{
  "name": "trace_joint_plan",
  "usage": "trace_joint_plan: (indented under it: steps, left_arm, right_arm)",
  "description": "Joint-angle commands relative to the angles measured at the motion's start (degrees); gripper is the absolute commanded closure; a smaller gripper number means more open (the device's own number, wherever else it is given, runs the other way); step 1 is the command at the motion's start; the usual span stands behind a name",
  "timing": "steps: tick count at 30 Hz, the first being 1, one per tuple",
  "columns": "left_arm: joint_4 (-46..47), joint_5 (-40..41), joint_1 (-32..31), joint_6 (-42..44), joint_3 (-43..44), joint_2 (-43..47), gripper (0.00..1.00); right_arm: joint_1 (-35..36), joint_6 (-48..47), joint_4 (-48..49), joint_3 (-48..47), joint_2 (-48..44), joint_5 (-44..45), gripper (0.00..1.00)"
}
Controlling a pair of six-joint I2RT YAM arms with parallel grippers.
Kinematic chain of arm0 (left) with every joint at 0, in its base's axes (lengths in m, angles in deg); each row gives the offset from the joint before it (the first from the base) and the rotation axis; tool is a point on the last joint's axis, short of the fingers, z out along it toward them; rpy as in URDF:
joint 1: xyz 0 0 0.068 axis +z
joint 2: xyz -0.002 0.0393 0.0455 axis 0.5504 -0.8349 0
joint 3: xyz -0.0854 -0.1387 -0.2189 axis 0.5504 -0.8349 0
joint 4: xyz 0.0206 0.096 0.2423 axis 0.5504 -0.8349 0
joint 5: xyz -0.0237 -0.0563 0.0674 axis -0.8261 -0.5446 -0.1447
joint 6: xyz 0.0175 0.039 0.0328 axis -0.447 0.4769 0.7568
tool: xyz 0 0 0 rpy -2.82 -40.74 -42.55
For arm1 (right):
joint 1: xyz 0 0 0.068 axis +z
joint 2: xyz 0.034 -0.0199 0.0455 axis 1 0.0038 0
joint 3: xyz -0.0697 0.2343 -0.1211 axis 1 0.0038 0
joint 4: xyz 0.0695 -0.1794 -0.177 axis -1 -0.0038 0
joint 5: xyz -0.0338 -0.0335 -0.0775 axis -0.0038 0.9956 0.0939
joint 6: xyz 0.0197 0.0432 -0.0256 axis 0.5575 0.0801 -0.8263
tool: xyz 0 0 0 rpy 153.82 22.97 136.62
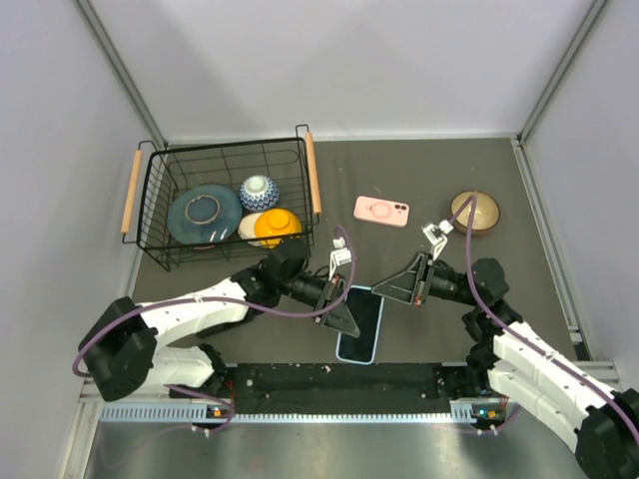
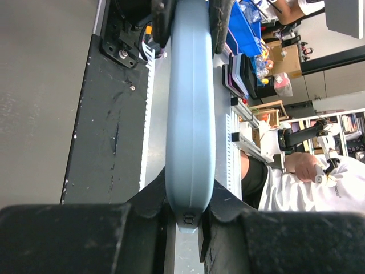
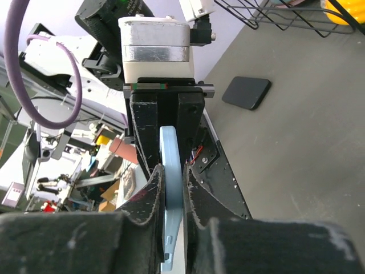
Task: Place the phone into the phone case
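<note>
The pink phone case (image 1: 381,211) lies flat on the table at the back, white ring up, apart from both grippers. My left gripper (image 1: 344,317) and right gripper (image 1: 384,287) are both shut on a black-faced slab with a light blue rim (image 1: 359,324), one at each end. Its blue edge runs between the left fingers (image 2: 190,142) and between the right fingers (image 3: 171,165). A dark flat rectangle (image 3: 246,92) lies on the table near the basket. I cannot tell whether it is the phone, and no teal back shows.
A black wire basket (image 1: 150,210) with wooden handles holds several bowls at the back left. A brown bowl (image 1: 475,212) stands at the back right. A black strip (image 1: 339,379) runs along the near edge between the arm bases.
</note>
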Motion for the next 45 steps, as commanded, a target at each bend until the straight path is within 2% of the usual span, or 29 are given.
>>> trace_joint_plan:
  steps: [1, 4, 8, 12, 14, 15, 18, 21, 24, 28, 34, 37, 38, 40, 41, 43, 45]
  left_arm:
    - [-5.0, 5.5, 0.8, 0.9, 2.7, -2.1, 1.00]
    - [-12.3, 10.8, 0.8, 3.8, 4.7, -3.4, 1.00]
    - [-13.9, 11.1, 0.8, 3.5, 5.6, -4.4, 1.00]
    - [-13.4, 11.3, 0.8, 3.0, 6.3, -4.6, 1.00]
    - [-11.3, 9.6, 0.8, 2.7, 6.1, -4.3, 1.00]
    - [-10.5, 9.0, 0.8, 2.5, 6.1, -3.8, 1.00]
    - [-5.0, 7.2, 0.8, 0.0, 4.4, -1.6, 1.00]
    - [-2.0, 7.0, 0.8, -1.7, 3.4, 0.2, 1.00]
    - [0.1, 6.9, 0.8, -3.0, 2.7, 1.4, 1.00]
    - [3.3, 6.3, 0.8, -4.7, 1.7, 1.6, 1.00]
    - [6.1, 4.7, 0.8, -5.9, 1.2, 0.3, 1.00]
    - [8.3, 4.7, 0.8, -7.1, 0.5, 0.5, 1.00]
    - [8.4, 4.8, 0.8, -7.1, 0.6, 0.7, 1.00]
    - [8.2, 4.9, 0.8, -7.0, 0.7, 0.9, 1.00]
    - [7.7, 5.4, 0.8, -6.6, 0.6, 1.3, 1.00]
    - [5.3, 6.3, 0.9, -5.6, 1.0, 1.7, 1.00]
    - [4.1, 7.5, 0.9, -5.0, 1.1, 2.2, 0.92]
  right_arm:
    - [1.0, -1.1, -2.2, -4.9, -2.3, 0.7, 1.00]
    - [1.1, -3.7, -10.4, -6.9, -2.8, 2.7, 1.00]
    - [1.1, -3.8, -13.9, -8.0, -2.7, 5.7, 1.00]
    - [1.1, 3.7, -9.3, -5.2, -2.0, 7.5, 0.83]
    - [1.1, 6.6, -3.0, -3.0, -1.9, 7.0, 0.79]
    - [1.1, 6.5, -2.0, -2.5, -1.9, 6.9, 0.71]
    - [1.0, 5.4, -1.7, -0.8, -2.6, 6.0, 0.59]
    - [1.1, 5.7, 0.3, 1.7, -3.6, 5.1, 0.52]
    - [1.0, 5.7, 1.1, 3.6, -4.6, 4.7, 0.52]
    - [1.1, 6.2, 0.5, 4.8, -5.0, 4.9, 0.53]
    - [1.1, 8.2, 6.2, 6.4, -4.1, 6.0, 0.54]
    - [1.1, 9.3, 11.0, 6.4, -3.1, 6.9, 0.67]
    - [1.0, 9.9, 12.0, 6.0, -2.0, 6.8, 0.78]
    - [1.1, 10.0, 12.8, 5.3, -0.7, 6.6, 0.89]
    - [1.1, 10.0, 13.0, 4.7, 0.3, 6.6, 0.99]
    - [1.1, 10.1, 14.1, 4.3, 1.2, 6.2, 1.00]
    - [1.1, 10.1, 13.7, 3.6, 1.7, 6.8, 1.00]
